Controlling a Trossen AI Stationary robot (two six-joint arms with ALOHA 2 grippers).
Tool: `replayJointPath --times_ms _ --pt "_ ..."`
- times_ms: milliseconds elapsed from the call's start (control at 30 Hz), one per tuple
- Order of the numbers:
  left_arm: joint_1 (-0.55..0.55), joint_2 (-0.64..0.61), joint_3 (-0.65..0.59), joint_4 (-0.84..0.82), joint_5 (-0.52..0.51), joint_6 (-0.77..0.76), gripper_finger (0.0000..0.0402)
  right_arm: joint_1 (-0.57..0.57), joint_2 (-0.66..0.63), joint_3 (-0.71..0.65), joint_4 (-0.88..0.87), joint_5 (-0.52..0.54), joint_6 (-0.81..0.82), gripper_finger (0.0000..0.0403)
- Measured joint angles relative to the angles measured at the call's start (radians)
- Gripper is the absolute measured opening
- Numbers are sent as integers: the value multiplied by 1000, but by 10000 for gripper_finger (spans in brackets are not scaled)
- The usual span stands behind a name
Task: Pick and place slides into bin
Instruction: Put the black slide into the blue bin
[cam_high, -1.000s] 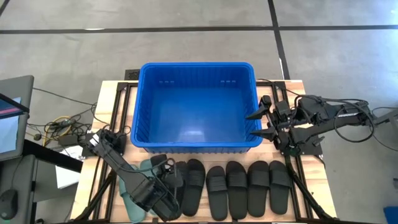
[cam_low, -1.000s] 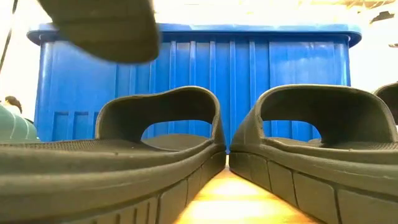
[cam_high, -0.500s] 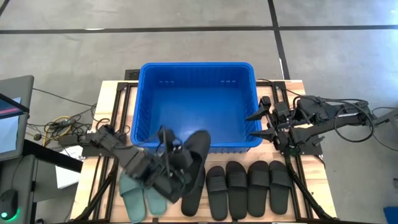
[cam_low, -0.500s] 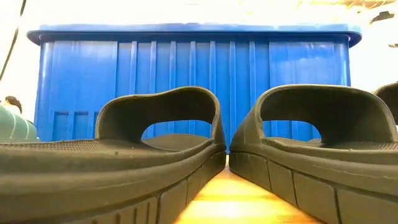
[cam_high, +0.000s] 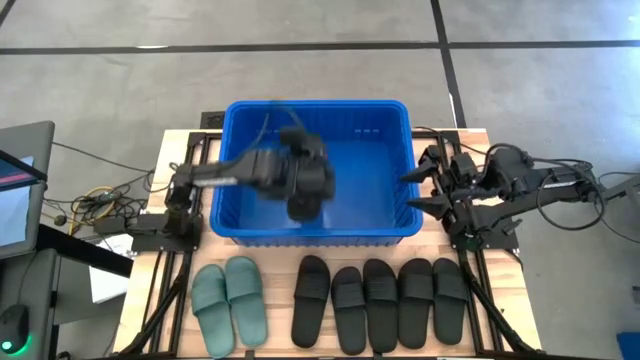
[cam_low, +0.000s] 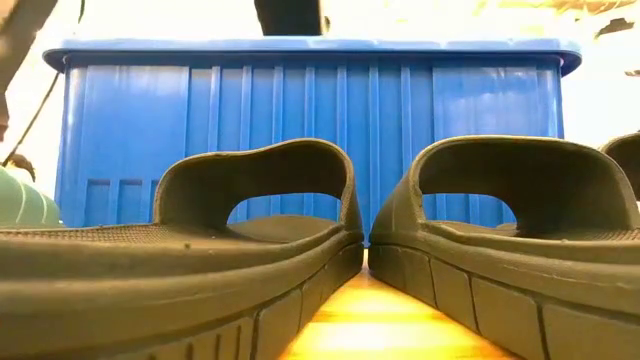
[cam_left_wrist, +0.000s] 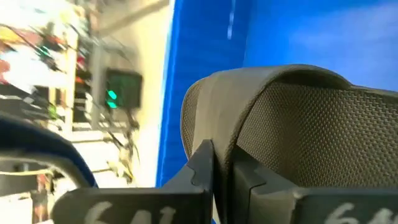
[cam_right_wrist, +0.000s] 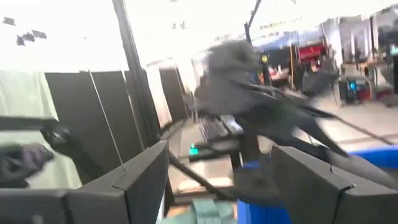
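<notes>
Progress is slim: left gripper (cam_high: 300, 185) clenched on 1 black slide (cam_high: 308, 196) over the empty blue bin (cam_high: 400, 108), right gripper (cam_high: 412, 190) spread idle at 3 o'clock, 5 black slides (cam_high: 381, 300) and 2 green slides (cam_high: 228, 301) waiting at 6 o'clock.

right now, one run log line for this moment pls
left gripper: shut on black slide, over bin | right gripper: open, waiting beside bin | on table: five black, two green slides
</notes>
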Motion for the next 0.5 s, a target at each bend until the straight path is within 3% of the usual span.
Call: replayJointPath --times_ms 233,500 --pt "247 -1 -32 -1 210 191 0 0 0 0 86 0 11 265" --pt "419 1 -135 57 386 341 0 1 2 0 68 56 29 265"
